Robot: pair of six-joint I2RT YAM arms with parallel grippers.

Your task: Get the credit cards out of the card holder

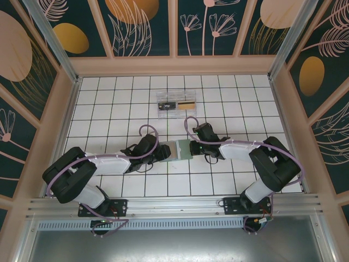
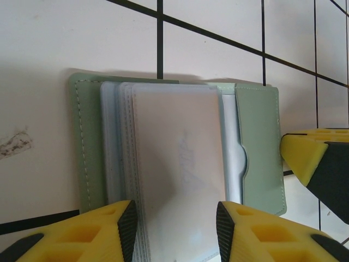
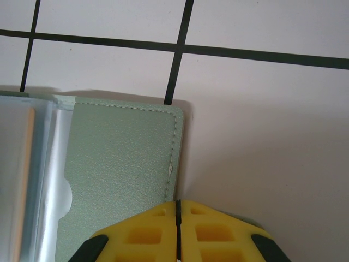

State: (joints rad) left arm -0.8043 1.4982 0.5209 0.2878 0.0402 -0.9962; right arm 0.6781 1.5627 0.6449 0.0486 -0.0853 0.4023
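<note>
- I could read no brand or label. The only mark on the holder was a faint, script-like print on the top frosted sleeve [image 2: 180,158], too pale to make out.
- The card holder [image 1: 179,149] lay open and flat on the white tiled table [image 1: 109,109], mid-table between the two arms.
- The left gripper [image 2: 177,229] stood about half spread, with the stack of sleeves running between its yellow fingers. I could not tell whether they pinched it.
- The right gripper [image 3: 177,218] was closed, finger against finger, its tip over the edge of the holder's right flap. I could not tell whether it actually clamped the flap.
- The holder's cover was pale green and leather-like, fine-grained, with stitched edges and rounded corners. One pocket had a half-round thumb notch.
- The sleeves were clear to milky plastic, and a peach-coloured edge [image 3: 28,180] showed behind one.
- Two cards [image 1: 175,105] lay side by side farther back, well apart from the holder.
</note>
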